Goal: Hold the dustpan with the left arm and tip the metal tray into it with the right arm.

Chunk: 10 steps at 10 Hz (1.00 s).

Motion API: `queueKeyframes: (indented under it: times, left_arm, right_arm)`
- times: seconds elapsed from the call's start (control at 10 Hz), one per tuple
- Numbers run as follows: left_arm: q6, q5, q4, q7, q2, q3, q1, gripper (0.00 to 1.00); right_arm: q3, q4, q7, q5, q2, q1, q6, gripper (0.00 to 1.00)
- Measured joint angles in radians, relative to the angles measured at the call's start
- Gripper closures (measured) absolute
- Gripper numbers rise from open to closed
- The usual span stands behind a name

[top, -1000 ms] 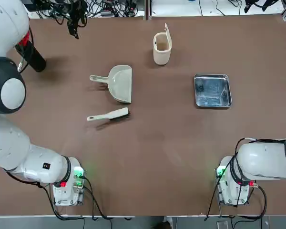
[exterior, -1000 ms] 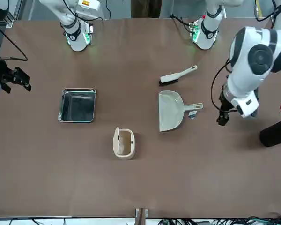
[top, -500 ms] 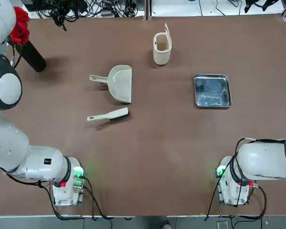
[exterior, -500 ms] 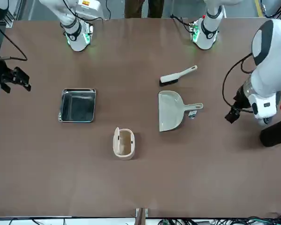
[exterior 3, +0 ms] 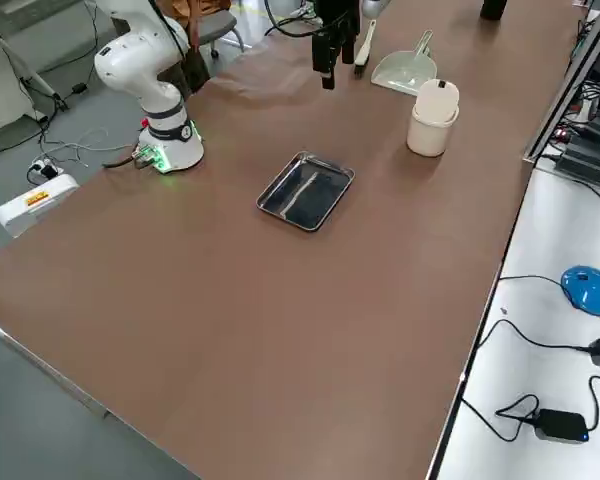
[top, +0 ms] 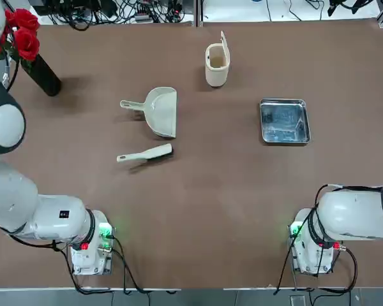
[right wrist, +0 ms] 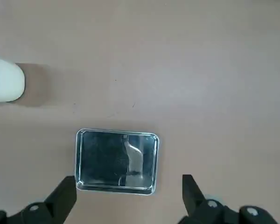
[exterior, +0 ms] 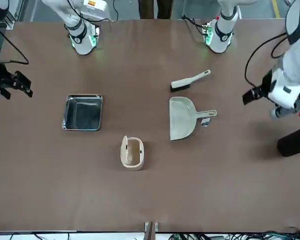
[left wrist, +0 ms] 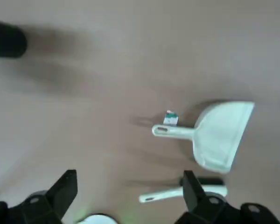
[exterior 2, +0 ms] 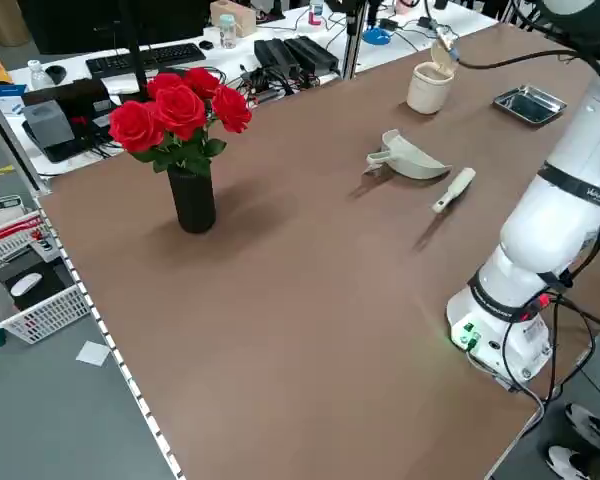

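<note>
The cream-white dustpan (top: 161, 111) lies flat on the brown table left of centre, its stubby handle pointing toward my left side; it also shows as dustpan (exterior: 181, 118) and dustpan (left wrist: 219, 135). The shiny square metal tray (top: 284, 121) sits flat to the right, seen too as the tray (right wrist: 116, 161). My left gripper (left wrist: 128, 183) hovers high, open and empty, well out to the left of the dustpan (exterior: 253, 94). My right gripper (right wrist: 126, 185) hangs open and empty above the table near the tray, out past its right side (exterior: 16, 83).
A cream long-handled brush (top: 145, 153) lies just nearer my bases than the dustpan. A cream upright bin (top: 217, 64) with a raised lid flap stands at the back centre. A black vase of red roses (top: 33, 52) stands at the far left.
My left arm has swung outward to my left and back toward its base, away from the dustpan, uncovering the roses in the top view. The right arm, dustpan and tray have not moved.
</note>
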Motion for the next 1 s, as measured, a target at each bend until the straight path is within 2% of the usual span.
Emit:
queueKeyframes:
  times: [0.3, 0.5, 1.0]
  left_arm:
    - [-0.023, 0.0, 0.0, 0.115, -0.071, 0.0, 0.011, 0.0]
    - [-0.023, 0.0, -0.003, 0.171, -0.068, 0.0, 0.02, 0.0]
    - [-0.022, 0.0, -0.003, 0.179, -0.056, -0.002, 0.026, 0.0]
  right_arm:
    - [0.0, 0.0, 0.0, 0.0, 0.0, 0.0, 0.0, 0.0]
    - [0.0, 0.0, 0.0, 0.0, -0.001, 0.0, 0.0, 0.0]
    - [-0.001, 0.0, 0.0, 0.0, -0.001, 0.0, 0.0, 0.0]
